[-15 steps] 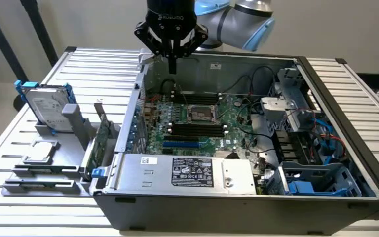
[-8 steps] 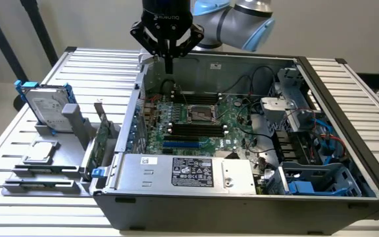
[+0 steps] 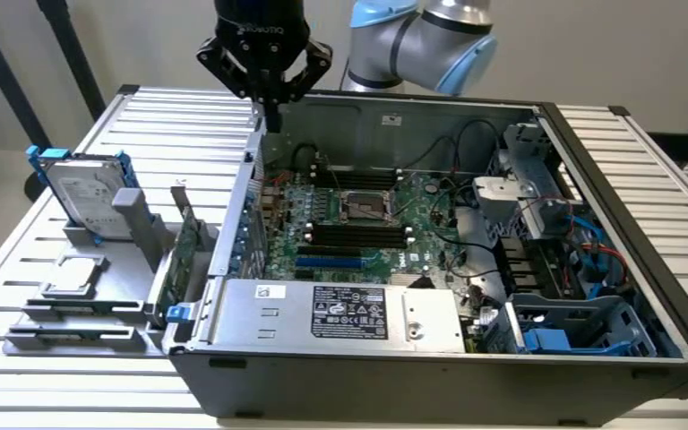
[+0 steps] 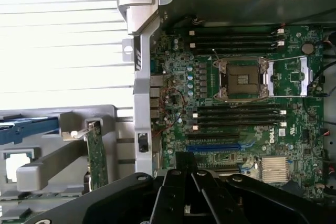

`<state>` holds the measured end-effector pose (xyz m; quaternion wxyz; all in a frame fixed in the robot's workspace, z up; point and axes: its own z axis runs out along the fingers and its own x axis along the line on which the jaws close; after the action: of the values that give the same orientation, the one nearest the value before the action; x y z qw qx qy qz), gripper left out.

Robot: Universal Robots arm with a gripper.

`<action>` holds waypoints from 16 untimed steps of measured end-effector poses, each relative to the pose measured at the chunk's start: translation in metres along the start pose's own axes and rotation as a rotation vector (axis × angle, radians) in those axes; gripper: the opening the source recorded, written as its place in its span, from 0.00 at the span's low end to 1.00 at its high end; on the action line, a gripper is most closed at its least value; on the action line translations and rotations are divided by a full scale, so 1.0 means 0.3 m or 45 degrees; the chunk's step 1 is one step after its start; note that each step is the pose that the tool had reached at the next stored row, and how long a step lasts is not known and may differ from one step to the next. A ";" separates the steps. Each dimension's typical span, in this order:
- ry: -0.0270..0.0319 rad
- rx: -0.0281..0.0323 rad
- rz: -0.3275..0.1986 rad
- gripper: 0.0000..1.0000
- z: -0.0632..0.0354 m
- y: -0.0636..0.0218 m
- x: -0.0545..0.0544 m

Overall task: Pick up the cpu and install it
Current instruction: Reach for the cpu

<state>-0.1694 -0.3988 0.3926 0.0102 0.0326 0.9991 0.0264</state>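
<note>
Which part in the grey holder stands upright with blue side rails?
The large silver hard drive; the small square silvery cpu lies flat instead.

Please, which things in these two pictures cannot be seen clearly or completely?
The cpu, both views: any marking on its top is too small to see.
The socket, both views: its pins are too small to tell apart.
The motherboard, wrist view: one edge is hidden behind the black gripper.
The label on the metal box, exterior view: print too small to read.
</note>
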 end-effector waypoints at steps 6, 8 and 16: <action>0.0002 -0.0032 0.000 0.11 -0.002 -0.006 0.090; 0.0003 -0.0043 0.000 0.11 -0.003 -0.008 0.120; 0.0005 -0.0073 0.000 0.11 -0.005 -0.016 0.241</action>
<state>-0.2419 -0.3988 0.3926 0.0101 0.0326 0.9990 0.0292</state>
